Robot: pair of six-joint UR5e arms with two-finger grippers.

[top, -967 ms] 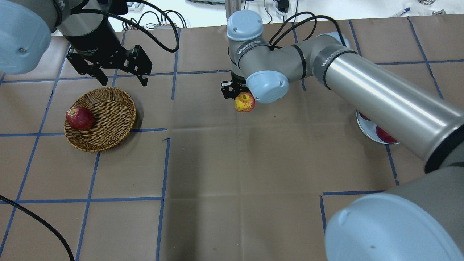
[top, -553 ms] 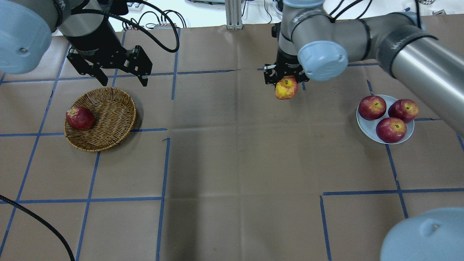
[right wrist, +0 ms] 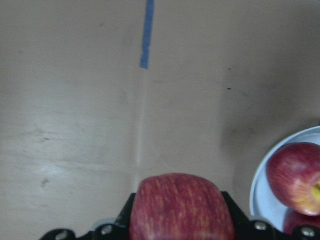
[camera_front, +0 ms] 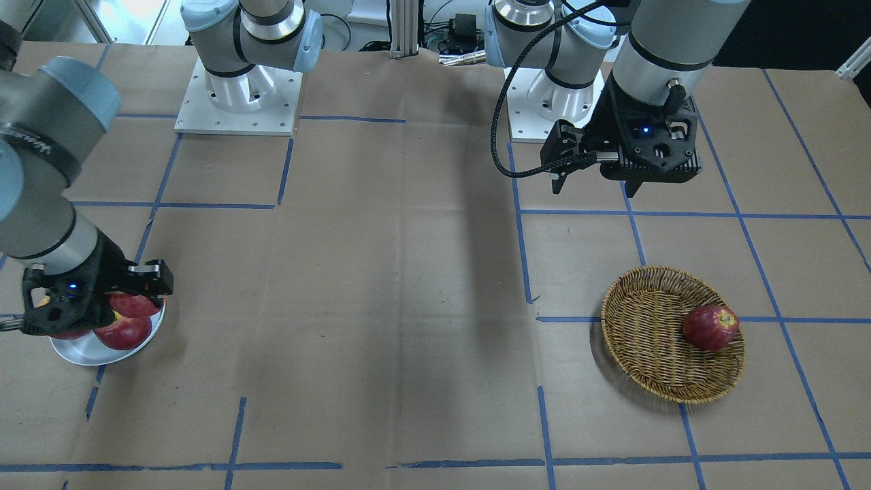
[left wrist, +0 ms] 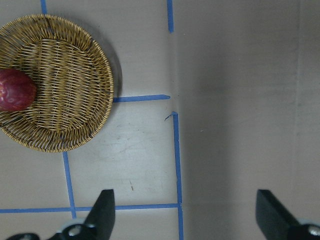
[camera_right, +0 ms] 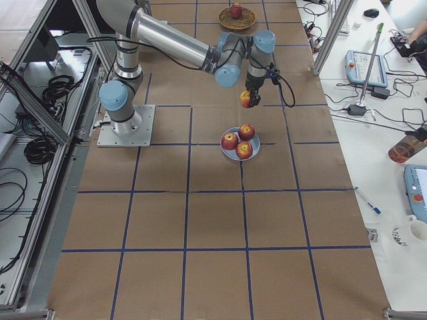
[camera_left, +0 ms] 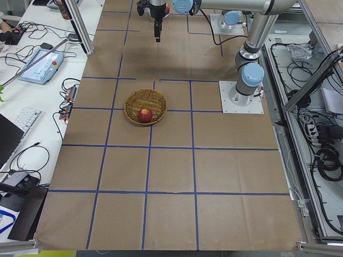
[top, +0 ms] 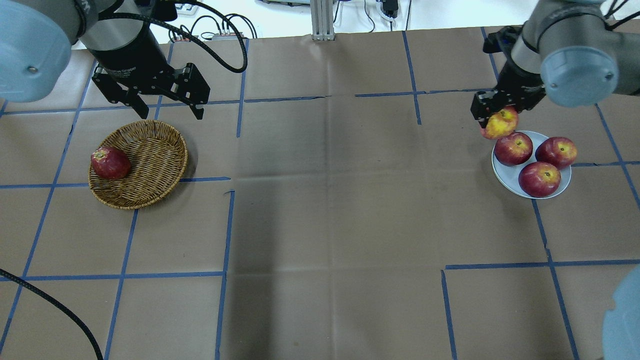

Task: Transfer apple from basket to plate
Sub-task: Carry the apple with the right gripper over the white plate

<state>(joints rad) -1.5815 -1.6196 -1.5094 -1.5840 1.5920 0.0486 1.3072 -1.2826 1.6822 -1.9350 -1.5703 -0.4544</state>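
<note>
So since a second ago the right hand has swung all the way from mid-surface over to the plate side. The left one hasn't budged.

The right hand is clamped on the apple, the paler pinkish one with the yellow streaks. In the wrist view its fingers pinch it on both flanks, about at the widest part. It hangs up off the surface, just at the plate's basket-side edge. From the side view I'd say it isn't properly over the plate yet.

The plate's already crowded with three dark red apples, which leaves only thin slivers of bare plate.

Handling-wise, I'd guess the apple's firm and a bit hefty with smooth, waxy skin, so a grip across the fat middle is the right call. It's round enough to roll off that shallow rim and it'll bruise if dropped. Best bet is to set it down low, nudged against the others.

Way over on the other side the left hand hovers with its fingers wide apart, holding nothing, just behind the basket. One dark red apple sits in there.
</note>
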